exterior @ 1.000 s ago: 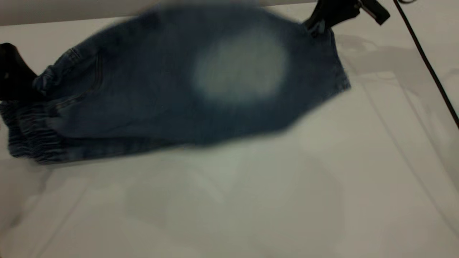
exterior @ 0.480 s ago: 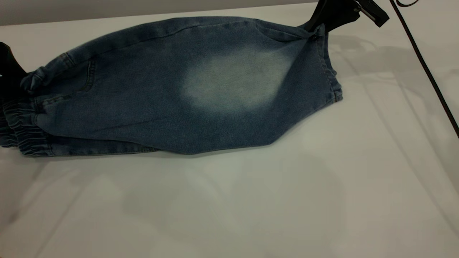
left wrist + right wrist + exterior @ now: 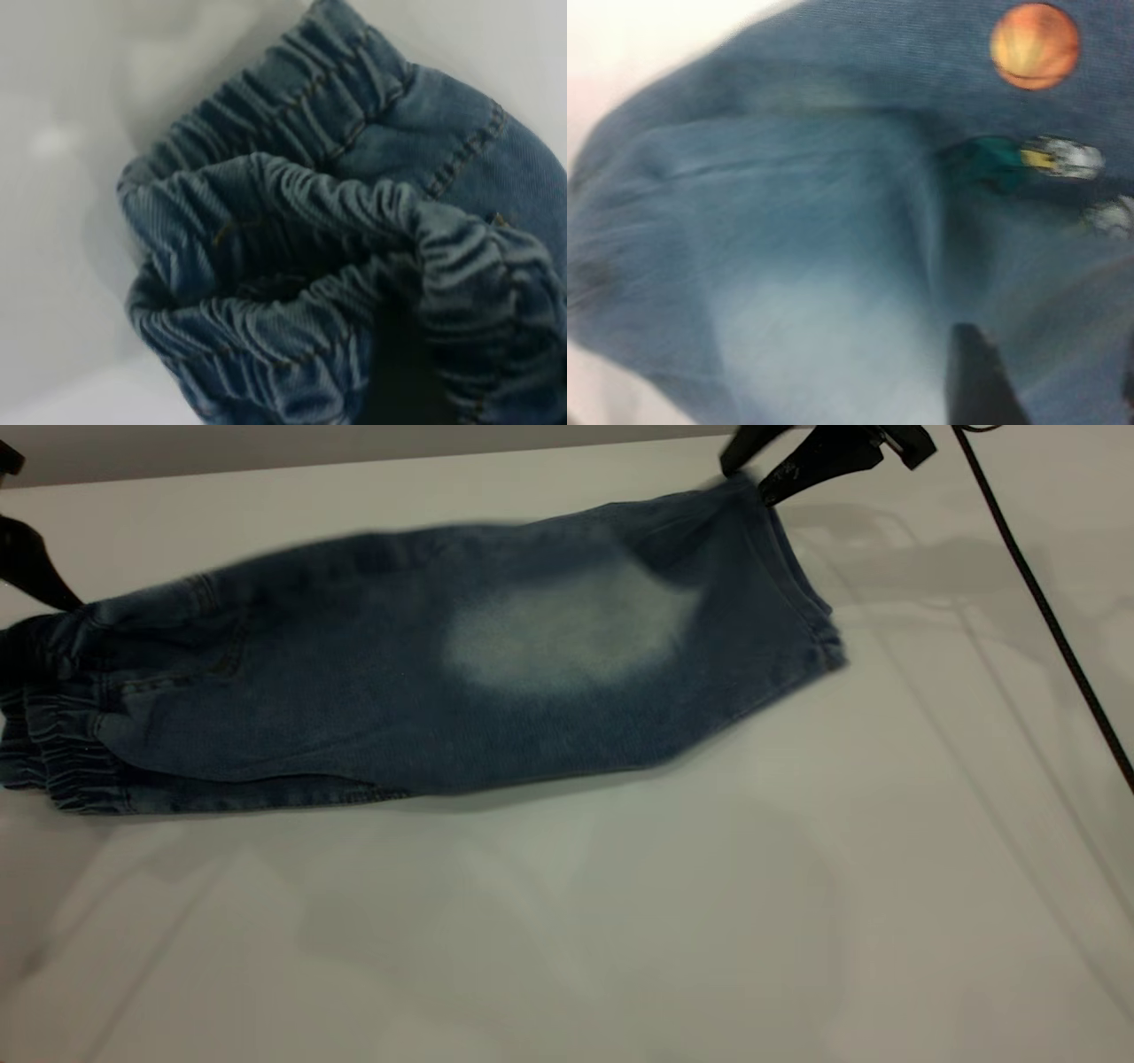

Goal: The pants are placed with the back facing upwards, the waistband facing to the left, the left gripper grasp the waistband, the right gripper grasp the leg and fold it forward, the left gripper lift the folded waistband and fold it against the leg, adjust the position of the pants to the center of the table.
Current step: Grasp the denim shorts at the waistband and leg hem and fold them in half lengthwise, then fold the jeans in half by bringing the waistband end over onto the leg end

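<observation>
The blue denim pants [image 3: 354, 691] lie folded lengthwise across the far half of the table [image 3: 567, 939]. The leg [image 3: 567, 633] with the pale oval is on top. The gathered waistband [image 3: 62, 766] is at the far left and fills the left wrist view [image 3: 337, 204]. My left gripper [image 3: 62, 598] hangs just above the waistband's far corner. My right gripper [image 3: 751, 476] is open just above the leg's far hem corner, its fingers apart and off the cloth. In the right wrist view one black finger [image 3: 976, 381] hovers over denim, with the orange basketball print [image 3: 1034, 46] beyond.
A black cable [image 3: 1045, 602] runs down the table's right side. The wall edge lies close behind the pants. Bare table stretches from the pants to the near edge and to the right.
The right gripper has opened and let go of the leg hem, which dropped. The upper leg has sunk flatter onto the lower one. The left gripper has turned a little.
</observation>
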You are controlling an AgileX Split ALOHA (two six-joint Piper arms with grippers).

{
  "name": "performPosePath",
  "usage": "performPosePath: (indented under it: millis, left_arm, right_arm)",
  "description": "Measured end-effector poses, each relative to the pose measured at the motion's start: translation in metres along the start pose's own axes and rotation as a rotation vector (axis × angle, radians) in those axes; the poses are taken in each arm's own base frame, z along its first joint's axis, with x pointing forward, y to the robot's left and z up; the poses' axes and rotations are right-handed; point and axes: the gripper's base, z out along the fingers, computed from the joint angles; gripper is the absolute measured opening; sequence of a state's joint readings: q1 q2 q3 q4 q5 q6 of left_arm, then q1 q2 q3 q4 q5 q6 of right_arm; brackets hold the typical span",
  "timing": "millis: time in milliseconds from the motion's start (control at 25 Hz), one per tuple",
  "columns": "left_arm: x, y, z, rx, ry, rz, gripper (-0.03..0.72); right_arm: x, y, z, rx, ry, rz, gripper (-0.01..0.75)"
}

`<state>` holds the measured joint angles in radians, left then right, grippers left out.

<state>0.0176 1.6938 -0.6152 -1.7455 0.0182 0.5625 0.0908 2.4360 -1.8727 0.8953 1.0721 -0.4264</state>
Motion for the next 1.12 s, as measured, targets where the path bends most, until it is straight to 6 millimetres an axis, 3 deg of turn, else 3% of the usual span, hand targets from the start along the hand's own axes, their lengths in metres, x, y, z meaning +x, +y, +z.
performPosePath:
  millis: [120, 280, 440, 600, 880, 1120]
  left_arm:
    - [0.0, 0.0, 0.0, 0.005, 0.005, 0.115, 0.469]
    - [0.0, -0.003, -0.004, 0.018, -0.003, 0.297, 0.496]
    - [-0.006, -0.007, -0.013, 0.028, -0.052, 0.496, 0.496]
    - [-0.026, -0.002, -0.022, -0.035, -0.151, 0.633, 0.496]
    - [-0.06, 0.02, -0.018, -0.052, -0.143, 0.602, 0.496]
    - [-0.069, 0.035, -0.014, 0.076, 0.022, 0.575, 0.496]
  right_arm:
    - [0.002, 0.01, -0.001, -0.11, 0.014, -0.056, 0.435]
    - [0.002, 0.024, -0.005, -0.235, 0.016, -0.139, 0.519]
    - [-0.006, 0.035, -0.012, -0.271, -0.024, -0.174, 0.531]
    - [-0.008, 0.041, -0.012, -0.278, -0.028, -0.194, 0.531]
    - [-0.007, 0.045, -0.009, -0.273, -0.017, -0.203, 0.531]
    - [-0.007, 0.044, -0.009, -0.272, -0.018, -0.201, 0.531]
